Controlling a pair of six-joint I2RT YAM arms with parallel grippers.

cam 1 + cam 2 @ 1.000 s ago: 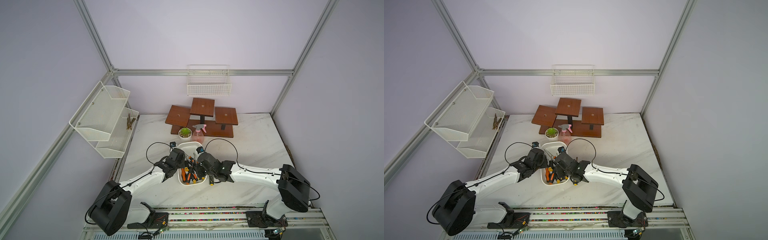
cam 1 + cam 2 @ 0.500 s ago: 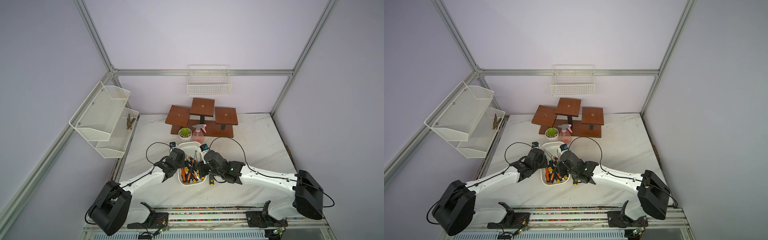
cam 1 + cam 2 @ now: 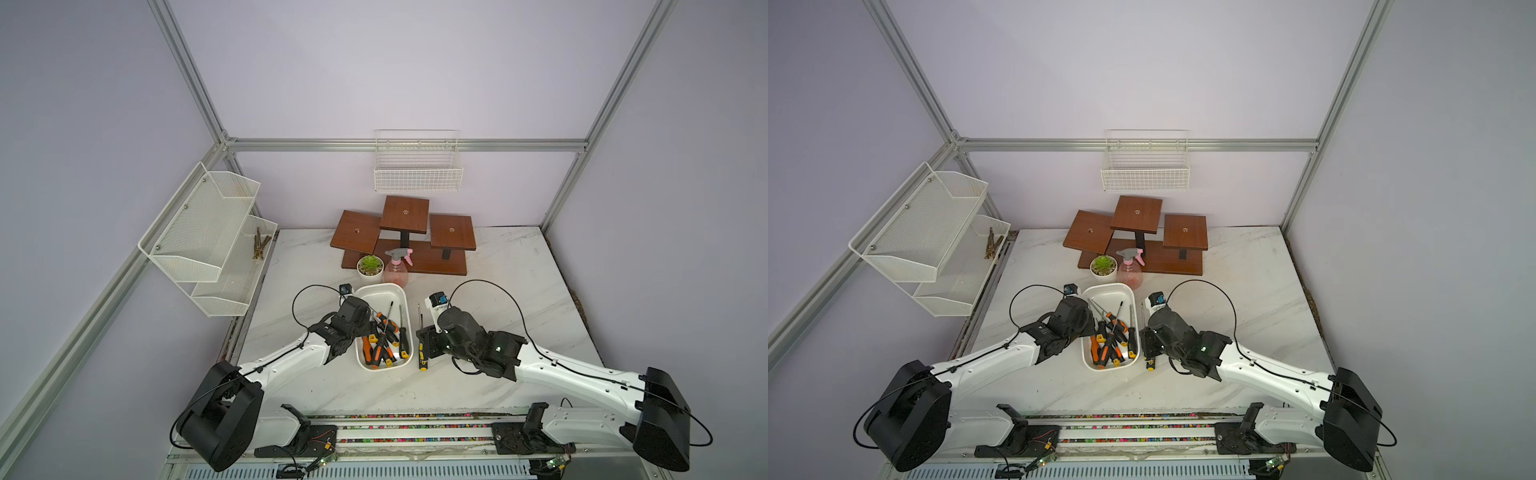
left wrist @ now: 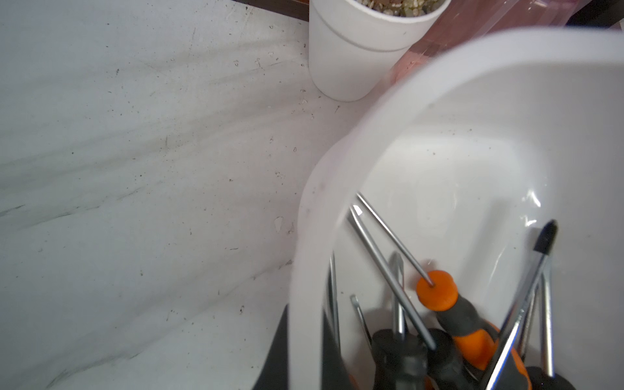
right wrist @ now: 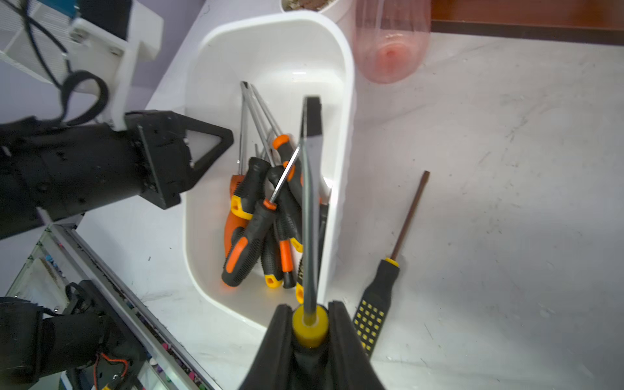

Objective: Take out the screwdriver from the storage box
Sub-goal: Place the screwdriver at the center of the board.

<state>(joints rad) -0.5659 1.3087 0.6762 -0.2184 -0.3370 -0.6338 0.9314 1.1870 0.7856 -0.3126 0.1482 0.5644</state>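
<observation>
White marbled worktop (image 3: pixel 498 257). Shallow white box (image 3: pixel 380 299) holding orange-and-black tools (image 5: pixel 256 216). Left gripper (image 5: pixel 219 140) pinches the box's wall. Right gripper (image 5: pixel 310 309), just beside the box, clamps a screwdriver (image 5: pixel 310 202): yellow collar, long grey black-tipped flat blade.

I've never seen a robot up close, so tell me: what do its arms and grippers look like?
The left arm and right arm have smooth white links and chunky black joints. A thin black cable loops above each. The left gripper and right gripper are black; the left's fingers are open triangles. A tiny green light glows on the right arm.
</observation>
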